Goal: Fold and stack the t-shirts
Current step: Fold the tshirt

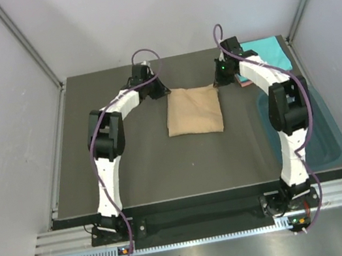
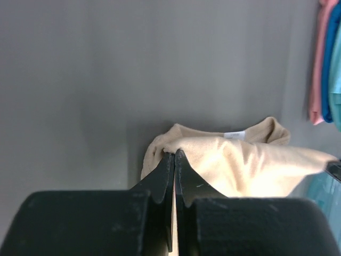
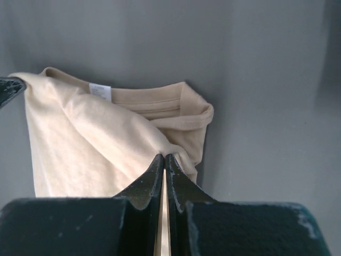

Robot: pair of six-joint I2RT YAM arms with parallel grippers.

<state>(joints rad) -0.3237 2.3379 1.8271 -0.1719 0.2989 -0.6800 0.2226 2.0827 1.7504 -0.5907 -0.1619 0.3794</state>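
Well, we had the tan t-shirt (image 1: pixel 193 111) lying near the middle of the table (image 1: pixel 138 167), nudged a little toward 12 o'clock in the top view, bunched into a rough rectangle. Both arms reached up on either side of it from the near edge.

Over at the shirt's 11 o'clock corner sat the left gripper (image 2: pixel 175 154). Its jaws were pressed together with only a sliver between them, and tan cloth was pinched right at the tips. From that wrist view the fabric spread away toward 2 o'clock, the white label (image 2: pixel 234 135) showing on the collar edge.

Across at the shirt's 1 o'clock corner we saw the right gripper (image 3: pixel 164 157) doing the same: jaws closed to a thin line, a pale strip of cloth caught between them. From there the shirt billowed off toward 10 o'clock, its collar rolled over at the far edge.

So the shirt hung between the two pairs of jaws, one far corner in each, the rest resting on the table toward 6 o'clock.

Up at the table's 1 o'clock corner we could see the turquoise t-shirt (image 1: pixel 270 51), with the salmon-pink t-shirt (image 2: pixel 318 64) just beside it in the left wrist view. At 3 o'clock sat the dark teal tub (image 1: pixel 328 133), partly behind the right arm.
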